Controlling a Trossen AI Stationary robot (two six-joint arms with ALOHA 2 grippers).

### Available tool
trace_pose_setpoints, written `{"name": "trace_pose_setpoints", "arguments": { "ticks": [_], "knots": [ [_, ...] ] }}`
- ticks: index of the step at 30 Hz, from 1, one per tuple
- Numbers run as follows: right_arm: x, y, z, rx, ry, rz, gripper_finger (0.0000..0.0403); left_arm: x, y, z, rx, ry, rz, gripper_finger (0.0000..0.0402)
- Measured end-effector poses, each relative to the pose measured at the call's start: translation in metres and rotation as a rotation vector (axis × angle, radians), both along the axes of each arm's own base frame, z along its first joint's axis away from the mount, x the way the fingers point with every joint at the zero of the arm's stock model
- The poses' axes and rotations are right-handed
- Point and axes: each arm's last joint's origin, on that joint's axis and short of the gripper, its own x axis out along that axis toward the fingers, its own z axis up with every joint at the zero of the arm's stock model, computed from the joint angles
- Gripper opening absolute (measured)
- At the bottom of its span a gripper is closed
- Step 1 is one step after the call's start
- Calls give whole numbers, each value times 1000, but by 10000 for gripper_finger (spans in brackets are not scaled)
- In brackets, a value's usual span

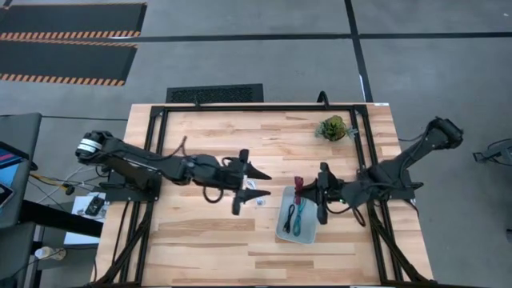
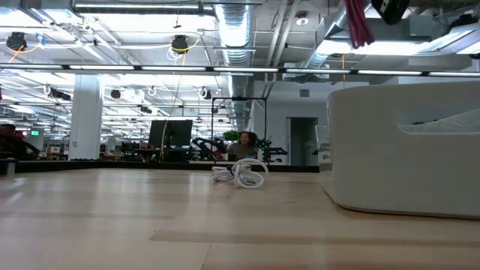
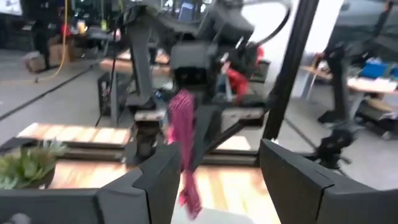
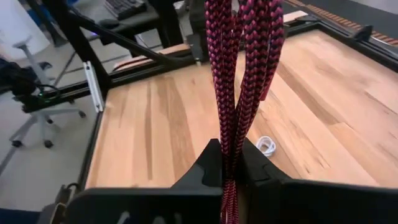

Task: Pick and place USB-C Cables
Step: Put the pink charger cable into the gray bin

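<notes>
Although the left arm reaches in from nine o'clock, its end effector (image 1: 242,192) hangs near the middle of the tabletop (image 1: 200,136) with nothing in it: the left wrist view shows its two dark fingers (image 3: 152,180) standing well apart with only air between them. Just beside it, toward four o'clock, the white cable (image 1: 254,198) lies coiled on the bare wood, not yet put away. Further right, at about five o'clock from the tabletop's middle, sits the pale blue tray (image 1: 282,232), with the teal cable (image 1: 299,218) and the black cable (image 1: 289,216) already lying inside it. Over the tray's twelve o'clock end hovers the right end effector (image 1: 310,192), clamped tight on the dark red cable (image 1: 298,190); the right wrist view shows the braided loops pinched between its fingertips and the rest hanging free. A small green plant (image 1: 332,127) stands well clear at one o'clock.

The step in hand looks to be dropping the dark red cable into the tray. To do it well, the right arm should hold the dangling bundle up and steady until the left gripper has closed on it before letting go, so no loop drapes over the rim or lands across the teal cable and springs out. Taking the dark red cable seems to be the left arm's job.
</notes>
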Motion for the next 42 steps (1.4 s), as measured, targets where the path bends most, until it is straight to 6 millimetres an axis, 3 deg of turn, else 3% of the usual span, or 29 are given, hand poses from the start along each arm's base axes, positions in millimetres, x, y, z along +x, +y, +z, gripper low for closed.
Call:
{"name": "trace_pose_setpoints", "arguments": {
  "ticks": [5, 12, 28, 35, 42],
  "knots": [
    [1, 6, 0, -1, -16, 15, 14, 25, 4, -29, 4, 31, 38, 190],
    [13, 11, -7, -4, -27, 14, 14, 44, 12, -47, -37, -28, 45, 188],
    [26, 10, -5, -21, -91, 24, 14, 45, 10, -46, -48, -43, -35, 253],
    [44, 10, -13, -14, -115, 52, 14, 45, 10, -48, -66, -18, -53, 256],
    [44, 9, -11, -25, -125, 60, 14, 45, 9, -52, -78, 22, -36, 256]
  ]
}}
